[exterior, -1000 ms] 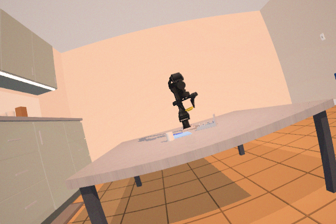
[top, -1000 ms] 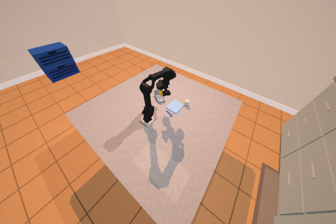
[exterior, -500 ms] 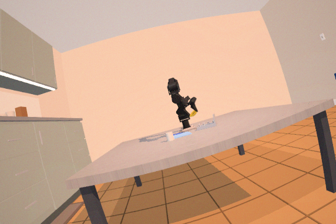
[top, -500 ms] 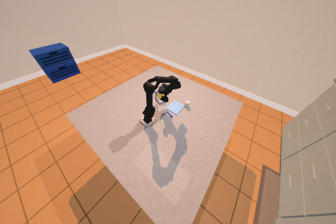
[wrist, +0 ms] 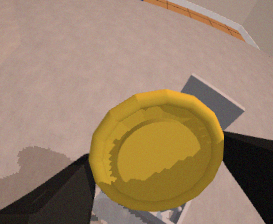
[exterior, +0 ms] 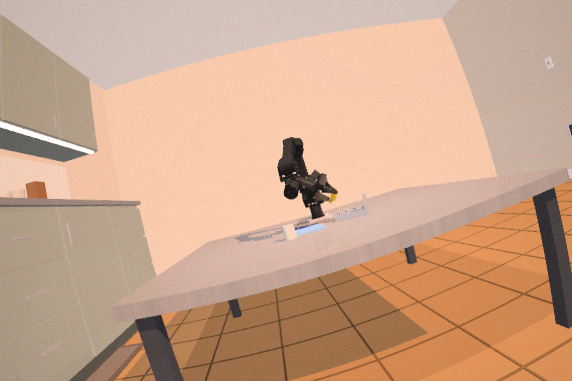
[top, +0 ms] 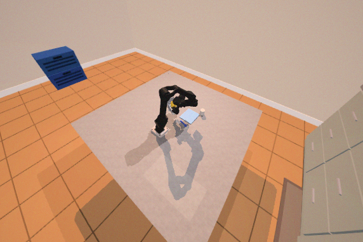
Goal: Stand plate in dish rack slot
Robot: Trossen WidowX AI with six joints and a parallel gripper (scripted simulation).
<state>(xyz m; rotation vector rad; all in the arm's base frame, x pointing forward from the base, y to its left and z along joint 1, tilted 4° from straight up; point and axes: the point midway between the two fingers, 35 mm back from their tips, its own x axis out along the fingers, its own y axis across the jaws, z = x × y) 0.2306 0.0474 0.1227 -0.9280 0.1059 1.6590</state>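
The yellow round plate is held across its width between the two black fingers. My gripper is shut on it and holds it above the table, tilted steeply in the exterior view. The grey dish rack stands on the table, beyond and below the plate. The plate and gripper hide much of the rack in the top view and in the wrist view, so its slots are mostly hidden there. In the exterior view the plate is above the rack's near end.
A light blue square board lies on the table. A white cylinder stands beside it. A small dark blue object lies on the board's other side, near the arm's white base.
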